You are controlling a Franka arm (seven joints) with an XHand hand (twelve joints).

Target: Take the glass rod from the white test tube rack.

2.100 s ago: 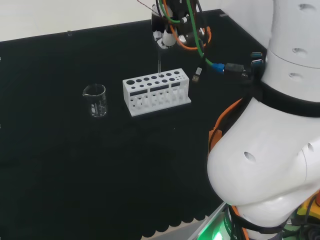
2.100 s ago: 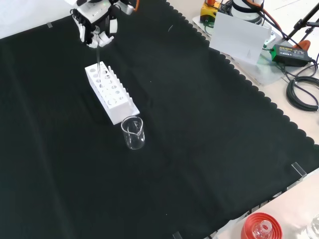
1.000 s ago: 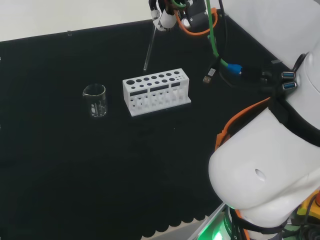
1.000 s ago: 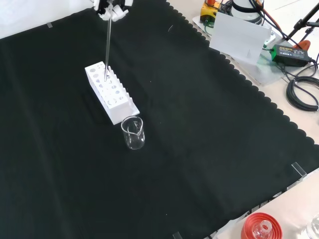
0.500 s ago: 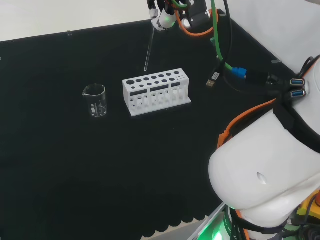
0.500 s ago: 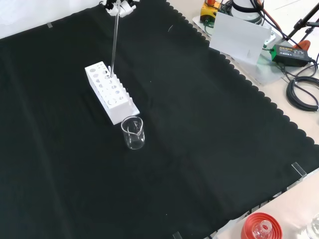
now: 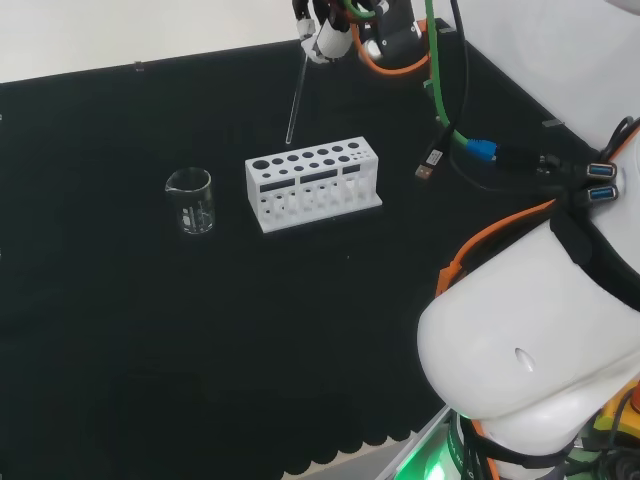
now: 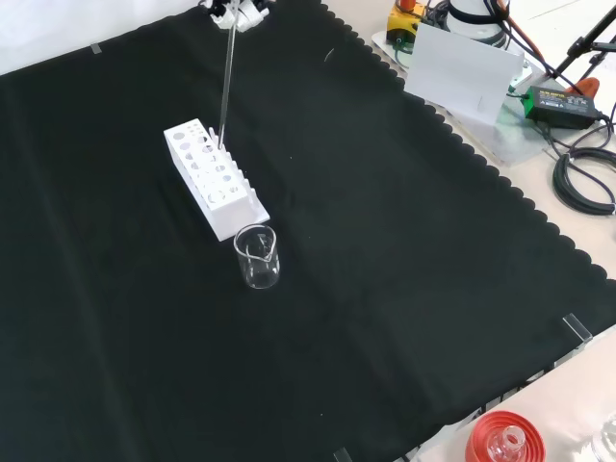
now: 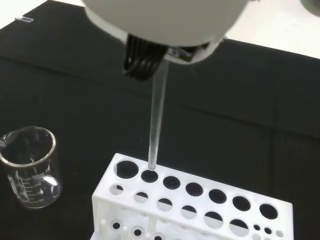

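Glass rod (image 9: pixel 156 122) above rack (image 9: pixel 192 202)

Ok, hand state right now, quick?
Hand: shut on the glass rod, holding it by its top end, lifted clear above the white test tube rack.

clear glass rod (image 7: pixel 295 98) tilted, above white rack (image 7: pixel 312 184)

White arm (image 7: pixel 540 340), orange-green cables (image 7: pixel 432 70)
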